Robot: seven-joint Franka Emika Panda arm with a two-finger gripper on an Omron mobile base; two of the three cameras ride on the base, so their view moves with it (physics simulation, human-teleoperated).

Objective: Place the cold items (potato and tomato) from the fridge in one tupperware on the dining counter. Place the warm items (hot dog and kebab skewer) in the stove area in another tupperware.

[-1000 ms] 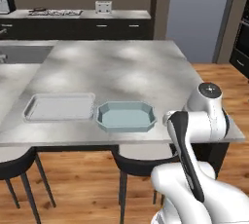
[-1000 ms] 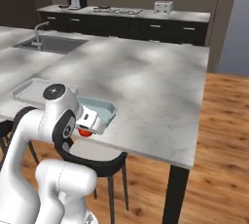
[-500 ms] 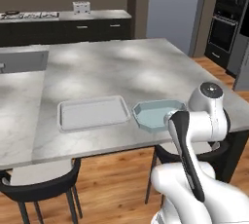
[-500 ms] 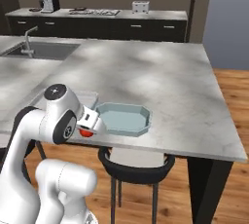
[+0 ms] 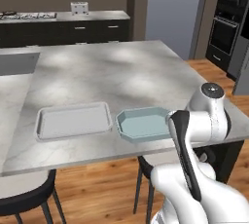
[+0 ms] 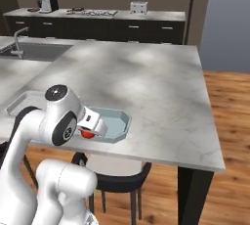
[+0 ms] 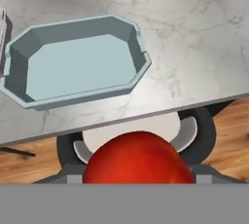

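Off the near edge of the surface (image 5: 97, 77), your hand (image 6: 90, 127) grips the tomato (image 7: 138, 158) between half-spread fingers, at six o'clock from the blue tupperware (image 7: 78, 62), so releasing before reaching over the rim would drop it onto the stool (image 7: 141, 133) below.

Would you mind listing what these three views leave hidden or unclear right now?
- Gripper: left base view, fingers hidden behind the arm; the grip on the tomato is visible in the hand view.
- Tomato: hand view, lower part cut off at the bottom.
- Grey tray: hand view, cut by the left edge.
- Stool: mostly hidden under the counter.
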